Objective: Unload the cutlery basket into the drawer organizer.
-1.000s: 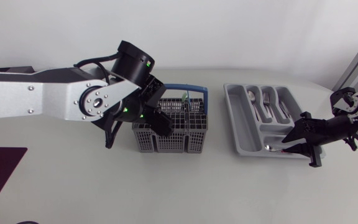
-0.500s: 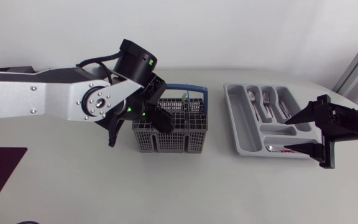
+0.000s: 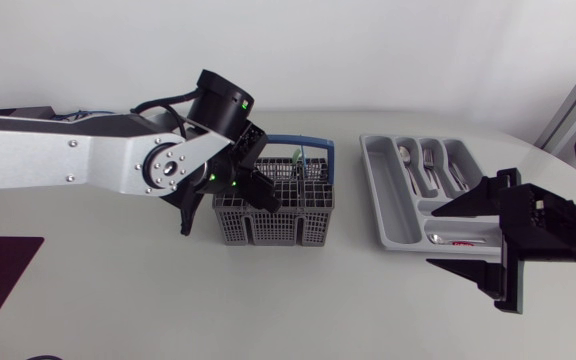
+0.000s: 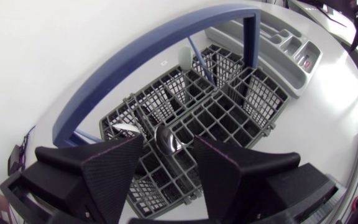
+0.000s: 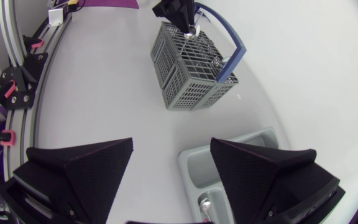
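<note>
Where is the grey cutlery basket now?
In the head view, the cutlery basket stands left of the drawer organizer, under the left gripper.

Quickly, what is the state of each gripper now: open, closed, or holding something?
Left gripper: open around the tip of a metal utensil, not clamping it.
Right gripper: open, holding nothing.
</note>
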{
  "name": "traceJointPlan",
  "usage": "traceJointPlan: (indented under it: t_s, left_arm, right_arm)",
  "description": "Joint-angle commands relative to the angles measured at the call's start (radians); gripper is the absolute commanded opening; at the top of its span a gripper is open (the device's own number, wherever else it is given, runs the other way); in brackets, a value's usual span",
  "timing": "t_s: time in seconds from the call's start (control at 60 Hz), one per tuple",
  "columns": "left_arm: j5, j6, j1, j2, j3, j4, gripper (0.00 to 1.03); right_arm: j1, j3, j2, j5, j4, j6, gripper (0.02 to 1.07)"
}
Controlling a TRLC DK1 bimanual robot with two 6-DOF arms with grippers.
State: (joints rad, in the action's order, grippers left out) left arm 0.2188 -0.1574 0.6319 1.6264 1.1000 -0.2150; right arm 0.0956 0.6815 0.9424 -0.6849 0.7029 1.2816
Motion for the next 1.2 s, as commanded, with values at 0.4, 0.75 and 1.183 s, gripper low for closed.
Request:
traceJointPlan:
  t_s: [0.4, 0.75, 1.183]
  left_arm:
    - [-0.006, 0.05, -0.024, 0.069, 0.058, -0.023, 0.46]
    - [-0.013, 0.064, -0.032, 0.081, 0.07, -0.027, 0.15]
    - [-0.029, 0.062, -0.026, 0.021, 0.041, -0.029, 0.09]
  right_arm:
    - [-0.08, -0.088, -0.062, -0.001, -0.034, -0.093, 0.92]
    - [-0.08, -0.109, -0.085, 0.002, -0.034, -0.093, 0.92]
    - [-0.096, -0.119, -0.116, 0.005, -0.034, -0.11, 0.92]
